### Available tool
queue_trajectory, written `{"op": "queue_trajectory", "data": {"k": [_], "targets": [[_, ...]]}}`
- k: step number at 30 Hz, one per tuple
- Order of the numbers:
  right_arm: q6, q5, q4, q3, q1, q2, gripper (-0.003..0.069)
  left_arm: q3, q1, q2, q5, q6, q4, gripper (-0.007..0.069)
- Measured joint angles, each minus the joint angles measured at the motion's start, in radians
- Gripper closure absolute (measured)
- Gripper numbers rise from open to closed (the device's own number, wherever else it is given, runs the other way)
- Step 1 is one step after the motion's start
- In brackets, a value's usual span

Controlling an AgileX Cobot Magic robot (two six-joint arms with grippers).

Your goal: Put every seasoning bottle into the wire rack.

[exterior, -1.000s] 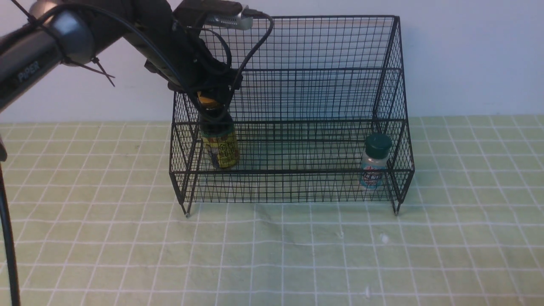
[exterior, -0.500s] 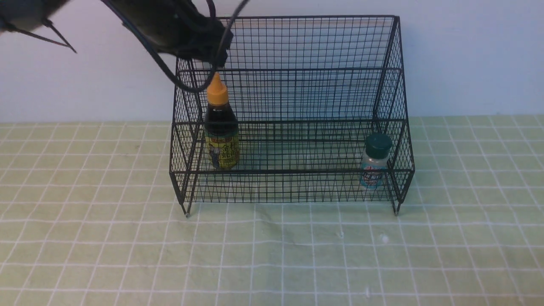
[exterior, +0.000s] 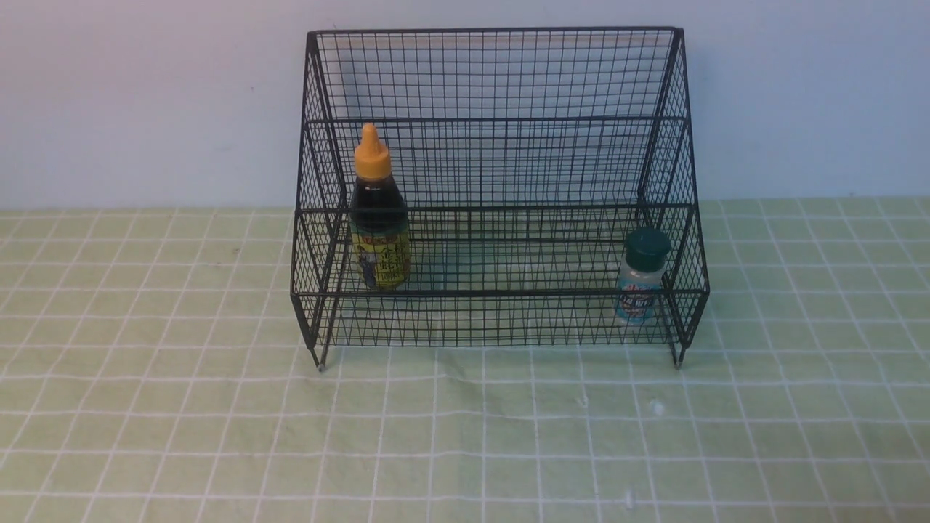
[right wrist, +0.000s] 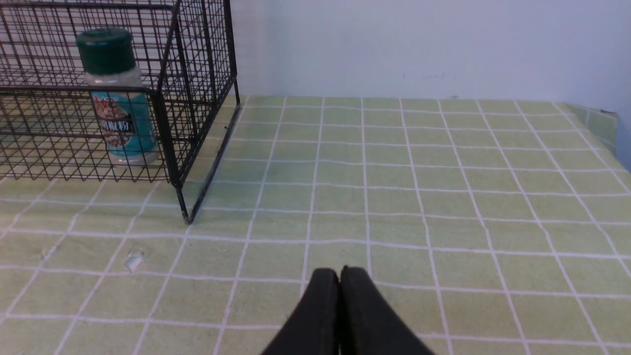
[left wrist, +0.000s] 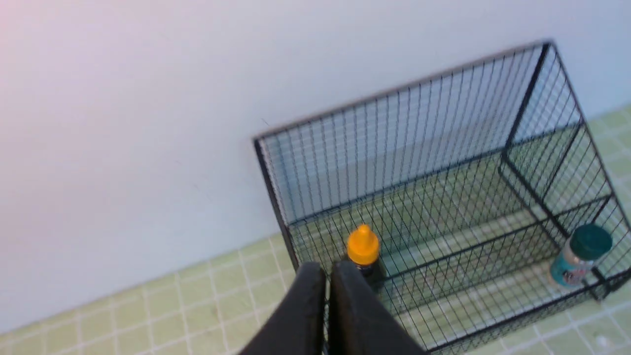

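Wire rack (exterior: 501, 181) stands on the desk (exterior: 465, 436), which is covered by a pale green cloth with a white grid, against a plain light wall (exterior: 145, 102).

Dark-sauce bottle (exterior: 378, 218): upright on the rack's lower front tier, at the robot's left end, just beside the left side mesh. Orange pointed cap, dark contents, yellow label with a red band along its top edge; label print too small to read.

Small shaker (exterior: 641, 276): upright on the same lower tier, at the right end, in the front corner. Dark green cap, clear upper body with pale contents, teal label. In the right wrist view the label carries Chinese characters on a dark patch; "粉" looks legible, the rest uncertain.

Left end effector (left wrist: 328, 276): fingers pressed together, nothing between them, above and apart from the sauce bottle.

Right end effector (right wrist: 339, 278): fingers together, empty, over bare cloth, well apart from the rack.
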Motion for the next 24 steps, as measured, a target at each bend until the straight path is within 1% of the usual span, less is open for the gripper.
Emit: {"op": "queue_trajectory", "data": {"k": [3,4,5,8,9,10,11,12,13,14,15,18,24], "targets": [[0.000,0.000,0.000,0.000,0.000,0.000,0.0673,0.090,0.000,-0.146,-0.020,-0.003,0.002,0.0631],[0.000,0.000,0.000,0.000,0.000,0.000,0.0673,0.107,0.000,-0.156,-0.027,-0.004,0.002,0.0631],[0.000,0.000,0.000,0.000,0.000,0.000,0.0673,0.186,0.000,-0.248,-0.059,-0.009,0.002,0.0631],[0.000,0.000,0.000,0.000,0.000,0.000,0.0673,0.309,0.000,-0.351,-0.116,-0.014,0.002,0.0631],[0.000,0.000,0.000,0.000,0.000,0.000,0.0673,0.400,0.000,-0.439,-0.156,-0.017,0.002,0.0631],[0.000,0.000,0.000,0.000,0.000,0.000,0.0673,0.412,0.000,-0.449,-0.156,-0.018,0.002,0.0631],[0.000,0.000,0.000,0.000,0.000,0.000,0.0673,0.508,0.000,-0.522,-0.181,-0.023,0.002,0.0631],[0.000,0.000,0.000,0.000,0.000,0.000,0.0673,0.557,0.000,-0.564,-0.188,-0.025,0.002,0.0631],[0.000,0.000,0.000,0.000,0.000,0.000,0.0673,0.557,0.000,-0.572,-0.188,-0.025,0.002,0.0631],[0.000,0.000,0.000,0.000,0.000,0.000,0.0673,0.637,0.000,-0.633,-0.190,-0.025,0.001,0.0631],[0.000,0.000,0.000,0.000,0.000,0.000,0.0673,0.646,0.000,-0.647,-0.190,-0.025,0.001,0.0631],[0.000,0.000,0.000,0.000,0.000,0.000,0.0673,0.780,0.000,-0.748,-0.190,-0.025,0.001,0.0631],[0.000,0.000,0.000,0.000,0.000,0.000,0.0673,0.925,0.000,-0.838,-0.190,-0.026,0.001,0.0631]]}}
